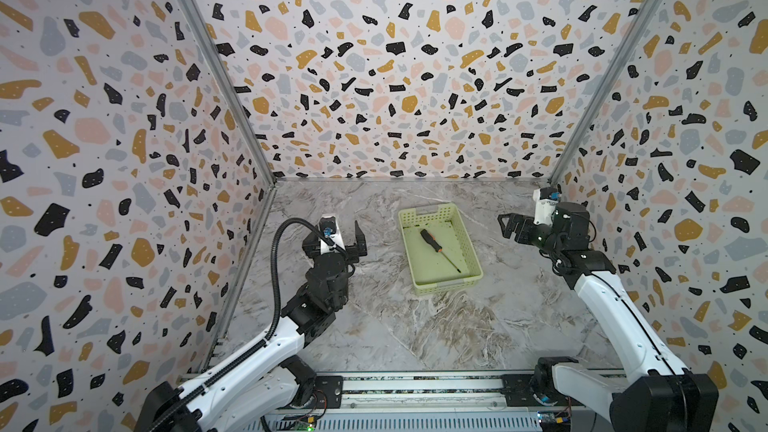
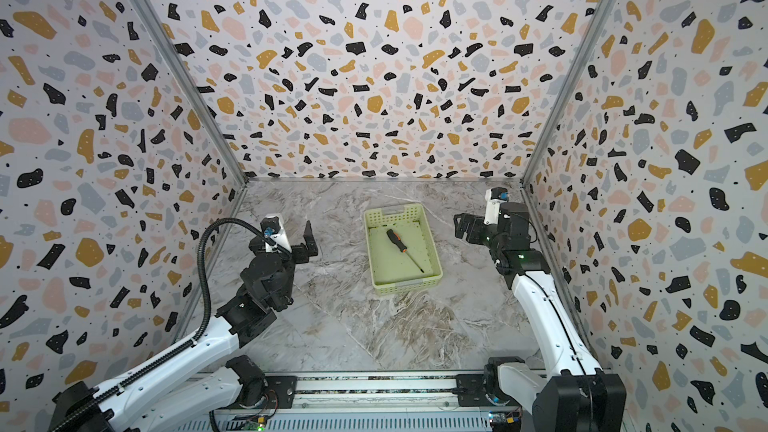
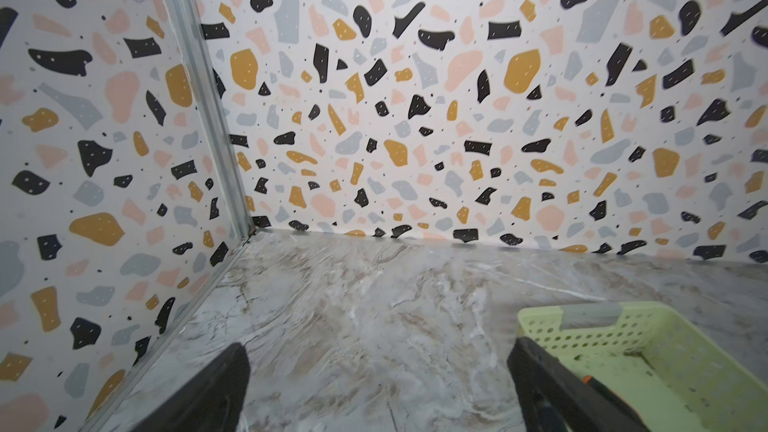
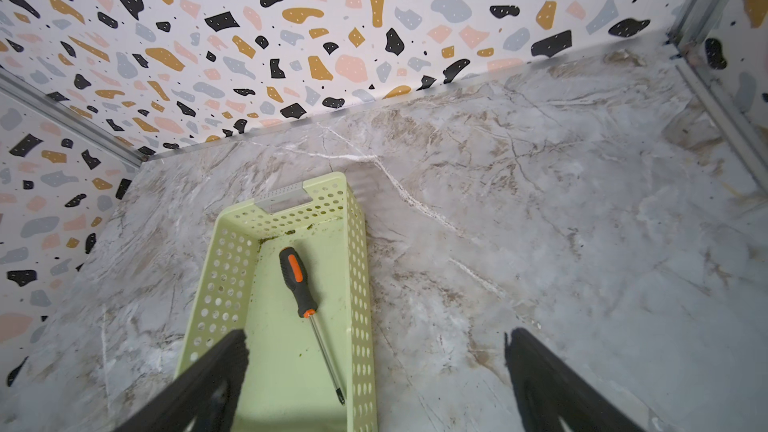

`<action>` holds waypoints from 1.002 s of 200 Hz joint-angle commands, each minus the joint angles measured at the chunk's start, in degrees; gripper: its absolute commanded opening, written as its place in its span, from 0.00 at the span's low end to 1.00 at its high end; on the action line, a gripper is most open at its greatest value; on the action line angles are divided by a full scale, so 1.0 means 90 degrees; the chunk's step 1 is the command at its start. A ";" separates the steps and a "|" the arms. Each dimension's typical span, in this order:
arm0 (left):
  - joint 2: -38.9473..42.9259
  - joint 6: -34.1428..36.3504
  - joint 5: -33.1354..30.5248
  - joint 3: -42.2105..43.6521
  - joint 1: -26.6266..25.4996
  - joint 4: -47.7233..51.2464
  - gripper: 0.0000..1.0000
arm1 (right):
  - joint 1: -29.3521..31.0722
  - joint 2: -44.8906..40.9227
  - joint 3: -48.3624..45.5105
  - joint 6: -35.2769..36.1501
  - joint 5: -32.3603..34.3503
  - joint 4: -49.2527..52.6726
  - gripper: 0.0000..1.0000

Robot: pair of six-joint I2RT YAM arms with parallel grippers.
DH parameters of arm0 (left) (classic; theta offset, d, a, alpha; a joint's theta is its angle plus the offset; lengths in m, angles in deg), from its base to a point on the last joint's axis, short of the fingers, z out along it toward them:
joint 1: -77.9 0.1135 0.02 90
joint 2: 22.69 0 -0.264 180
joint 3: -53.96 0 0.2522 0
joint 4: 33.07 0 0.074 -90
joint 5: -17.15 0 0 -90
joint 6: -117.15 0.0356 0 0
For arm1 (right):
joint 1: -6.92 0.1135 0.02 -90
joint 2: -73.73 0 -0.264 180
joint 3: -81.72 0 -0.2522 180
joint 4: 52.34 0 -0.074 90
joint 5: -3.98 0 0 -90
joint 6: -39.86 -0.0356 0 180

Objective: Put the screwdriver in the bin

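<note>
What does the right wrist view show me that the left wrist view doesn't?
Only the right wrist view: the whole screwdriver lying flat on the bin floor, handle toward the cutout end, and the open right hand. Only the left wrist view: the open left hand over bare table beside the bin. Both: the bin's cutout end, the marble table, and the screwdriver's handle, just a sliver in the left wrist view.
</note>
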 commanded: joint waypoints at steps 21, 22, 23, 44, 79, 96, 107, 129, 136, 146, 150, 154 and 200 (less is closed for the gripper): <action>-0.0149 0.0333 -0.0915 0.0518 0.0416 -0.1097 1.00 | 0.0062 -0.0673 -0.0954 0.1032 0.0657 -0.1095 0.99; -0.0163 0.0345 -0.0931 0.0523 0.0425 -0.1104 1.00 | 0.0062 -0.0686 -0.0975 0.1045 0.0644 -0.1152 0.99; -0.0171 0.0351 -0.0949 0.0531 0.0430 -0.1112 1.00 | 0.0062 -0.0703 -0.1030 0.1061 0.0632 -0.1199 0.99; -0.0384 0.0735 -0.1277 0.0812 0.0555 -0.1445 1.00 | 0.0068 -0.0865 -0.1934 0.1193 0.0595 -0.2506 0.99; -0.0627 0.0980 -0.1272 0.1528 0.0913 -0.2619 1.00 | 0.0072 -0.0583 -0.2819 0.1355 0.1229 -0.4071 0.99; -0.0687 0.0996 -0.1131 0.1744 0.1171 -0.3247 1.00 | 0.0082 -0.0343 -0.3194 0.1695 0.1452 -0.4830 0.99; -0.0798 0.0809 -0.0811 0.1759 0.1454 -0.3351 1.00 | 0.0082 -0.0143 -0.3395 0.1857 0.1558 -0.5260 0.99; -0.1043 0.0711 -0.0781 0.1871 0.1697 -0.3508 1.00 | 0.0092 0.0202 -0.3848 0.1902 0.1795 -0.6167 0.99; -0.1097 0.0728 -0.0758 0.1960 0.1730 -0.3595 1.00 | 0.0092 0.0307 -0.3920 0.1885 0.1889 -0.6343 0.99; -0.1174 0.0756 -0.0670 0.2098 0.1793 -0.3746 1.00 | 0.0092 0.0501 -0.3962 0.1824 0.1990 -0.6562 0.99; -0.1218 0.0763 -0.0616 0.2135 0.1836 -0.3784 1.00 | 0.0091 0.0602 -0.3990 0.1812 0.2011 -0.6684 0.99; -0.1275 0.0766 -0.0593 0.2169 0.1854 -0.3812 1.00 | 0.0092 0.0699 -0.4007 0.1811 0.2022 -0.6831 0.99; -0.2116 0.0717 -0.0439 0.2361 0.2026 -0.4538 1.00 | 0.0336 0.1916 -0.4092 0.2083 0.2319 -0.8098 0.99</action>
